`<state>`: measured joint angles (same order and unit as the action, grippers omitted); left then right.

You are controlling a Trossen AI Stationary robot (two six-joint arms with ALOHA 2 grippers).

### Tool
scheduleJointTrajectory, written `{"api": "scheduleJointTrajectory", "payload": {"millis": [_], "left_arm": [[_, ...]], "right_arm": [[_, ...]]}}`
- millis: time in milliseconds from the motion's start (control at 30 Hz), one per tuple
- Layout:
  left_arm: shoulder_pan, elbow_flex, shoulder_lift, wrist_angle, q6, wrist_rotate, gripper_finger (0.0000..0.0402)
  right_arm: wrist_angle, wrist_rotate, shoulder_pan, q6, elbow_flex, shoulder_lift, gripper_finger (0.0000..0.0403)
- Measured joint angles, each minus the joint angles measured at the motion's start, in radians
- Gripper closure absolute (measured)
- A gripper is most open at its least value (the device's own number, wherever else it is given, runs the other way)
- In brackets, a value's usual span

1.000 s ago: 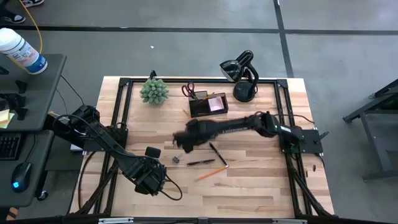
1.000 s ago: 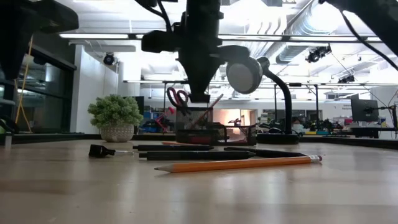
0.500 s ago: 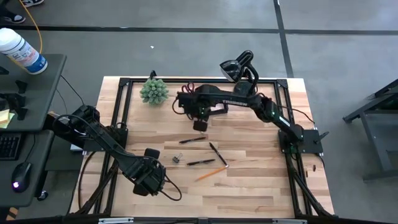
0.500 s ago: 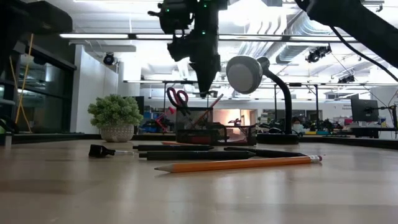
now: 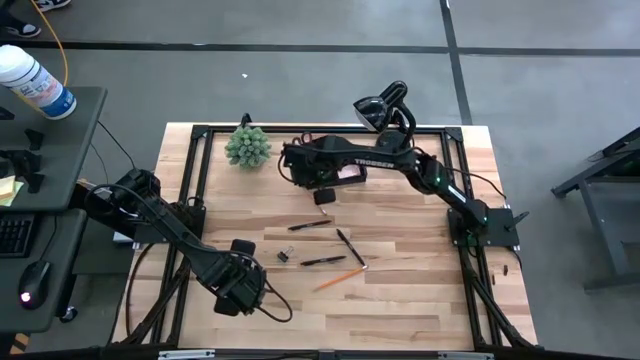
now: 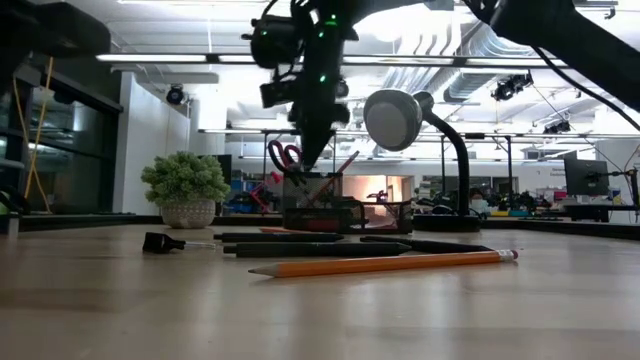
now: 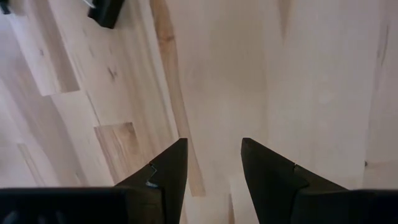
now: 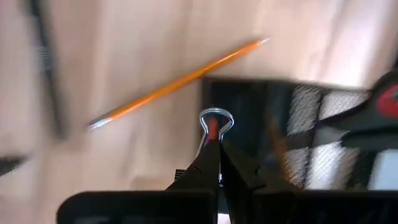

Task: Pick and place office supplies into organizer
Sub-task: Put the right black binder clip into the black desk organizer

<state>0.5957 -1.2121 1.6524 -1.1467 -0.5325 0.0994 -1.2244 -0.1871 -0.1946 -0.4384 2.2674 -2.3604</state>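
Note:
My right gripper (image 8: pixel 216 146) is shut on a small binder clip (image 8: pixel 216 122). It hovers at the near-left corner of the black organizer (image 6: pixel 345 212), which holds red-handled scissors (image 6: pixel 285 155) and a pink pad (image 5: pixel 350 171). In the right wrist view the organizer's wall (image 8: pixel 249 118) is right beside the clip, and an orange pencil (image 8: pixel 177 83) lies on the wood below. My left gripper (image 7: pixel 211 168) is open above bare wood near the table's near-left corner. Pens (image 5: pixel 310 224) and an orange pencil (image 5: pixel 340 279) lie flat mid-table. My right gripper pinches the binder clip between its two shut fingers, coming from above and pointing down. The clip's silver wire loop (image 8: pixel 216 118) sticks out past the fingertips (image 8: pixel 208 155). It is lifted clear of the table, beside the organizer's wall. The fingers hide the clip's body.
A spiky green plant (image 5: pixel 247 146) stands at the far left and a black curved-neck lamp (image 5: pixel 392 118) at the far right. Another small dark clip (image 5: pixel 284 256) lies near my left arm. The nearest strip of the table is bare wood.
My right gripper has swung from the middle of the table toward the far edge, up to the organizer's near-left corner. It stayed shut throughout. In the last half second it came down a little beside the organizer.

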Motion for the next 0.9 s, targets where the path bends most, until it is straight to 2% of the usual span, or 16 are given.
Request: {"api": "scheduleJointTrajectory", "payload": {"millis": [133, 367, 600, 900], "left_arm": [[0.000, 0.000, 0.000, 0.000, -0.019, 0.024, 0.0263], [0.000, 0.000, 0.000, 0.000, -0.025, 0.055, 0.0263], [0.000, 0.000, 0.000, 0.001, -0.026, 0.077, 0.0263], [0.000, 0.000, 0.000, 0.006, -0.026, 0.077, 0.0263]], "right_arm": [[0.100, -0.088, 0.008, -0.037, -0.051, -0.002, 0.0403], [0.186, -0.106, 0.003, -0.062, -0.142, -0.001, 0.0403], [0.294, -0.217, 0.003, -0.100, -0.260, -0.001, 0.0403], [0.330, -0.271, 0.004, -0.109, -0.288, -0.002, 0.0402]]}}
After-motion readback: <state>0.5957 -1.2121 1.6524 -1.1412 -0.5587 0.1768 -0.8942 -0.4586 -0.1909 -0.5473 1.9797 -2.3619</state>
